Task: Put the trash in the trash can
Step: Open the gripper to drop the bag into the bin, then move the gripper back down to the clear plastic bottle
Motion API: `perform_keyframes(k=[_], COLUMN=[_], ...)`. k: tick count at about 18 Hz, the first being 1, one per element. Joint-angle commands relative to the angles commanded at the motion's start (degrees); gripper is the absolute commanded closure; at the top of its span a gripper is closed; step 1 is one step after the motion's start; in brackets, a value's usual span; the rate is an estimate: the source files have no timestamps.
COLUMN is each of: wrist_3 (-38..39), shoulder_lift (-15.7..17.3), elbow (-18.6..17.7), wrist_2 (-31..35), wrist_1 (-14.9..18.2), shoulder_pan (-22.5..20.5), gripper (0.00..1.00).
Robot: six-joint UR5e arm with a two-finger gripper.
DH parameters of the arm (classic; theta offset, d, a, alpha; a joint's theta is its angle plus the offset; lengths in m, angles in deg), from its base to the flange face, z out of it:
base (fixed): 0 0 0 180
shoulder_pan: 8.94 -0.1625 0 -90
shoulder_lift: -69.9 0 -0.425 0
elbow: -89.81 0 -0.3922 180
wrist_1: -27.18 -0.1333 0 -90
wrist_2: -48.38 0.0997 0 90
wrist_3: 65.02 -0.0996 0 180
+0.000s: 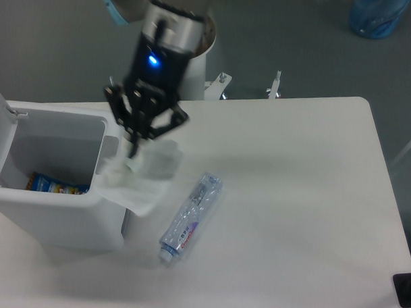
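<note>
- Bin (48, 209) at worktop (292, 197) left edge, lid open; a colourful wrapper (56, 185) inside.
- Gripper (133, 150) just right of bin's rim, pointing down; jaws look pinched on the cup's (161, 159) edge, though blur leaves some doubt.
- Cup clear, blurry, next to bin's right wall.
- Bottle (190, 218) lies flat on worktop, right of bin, apart from gripper.

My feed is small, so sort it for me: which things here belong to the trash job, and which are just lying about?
Job:
plastic bottle, lying on the table
clear cup, at the pincer
white bin, open

Lying about:
blue bag on the floor
dark object at the table's edge
colourful wrapper already inside the bin
</note>
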Motion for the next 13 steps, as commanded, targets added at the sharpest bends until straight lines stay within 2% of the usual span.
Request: perform_keyframes(k=[2, 3, 4, 5, 6, 11, 13], wrist_3=[1.3, 1.5, 1.6, 1.6, 1.6, 1.6, 1.6], shoulder_lift=[0.0, 0.1, 0.1, 0.1, 0.2, 1.1, 0.4], elbow=[-0.2, -0.3, -0.3, -0.4, -0.5, -1.7, -1.7], wrist_2=[0.0, -0.1, -0.1, 0.0, 0.0, 0.1, 0.1], wrist_1=[0.0, 0.0, 0.0, -0.2, -0.1, 0.0, -0.2], shoulder_pan=[2.3, 3.0, 3.9, 4.5, 4.6, 4.5, 2.8], gripper=[1.00, 0.86, 0.57, 0.18, 0.00, 0.00, 0.00])
